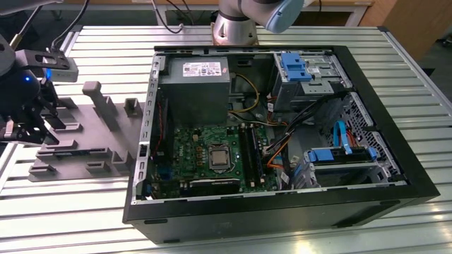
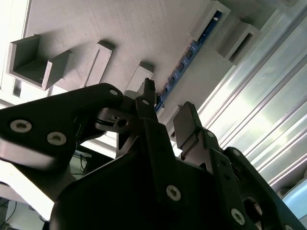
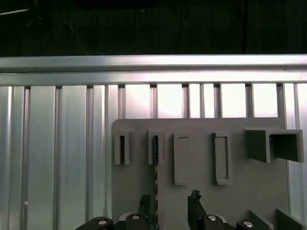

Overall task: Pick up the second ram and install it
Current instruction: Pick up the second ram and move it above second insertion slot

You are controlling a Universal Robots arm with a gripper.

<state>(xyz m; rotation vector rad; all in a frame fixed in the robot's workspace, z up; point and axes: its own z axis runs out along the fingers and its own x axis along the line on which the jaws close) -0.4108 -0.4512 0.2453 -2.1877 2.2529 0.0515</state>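
The second ram [image 2: 184, 60] is a thin blue-green stick standing on edge in a slot of the grey fixture plate [image 2: 120, 33]. In the first wrist view it shows as a narrow dark strip [image 3: 155, 163] running toward my fingers. My gripper [image 3: 169, 205] is open, with one black finger [image 3: 143, 203] close beside the stick's near end and the other finger [image 3: 194, 200] well apart from it. In the second wrist view the gripper [image 2: 165, 112] hovers over that same end. The exterior view puts the gripper [image 1: 32, 132] at its far left, above the fixture plate [image 1: 84, 143].
An open black computer case [image 1: 282, 211] lies on the slatted metal table [image 1: 106, 42], with a green motherboard [image 1: 211, 153], long black slots [image 1: 251, 153], grey power supply [image 1: 198, 84] and blue drive brackets [image 1: 293, 66]. Upright posts [image 1: 99, 103] rise from the fixture plate.
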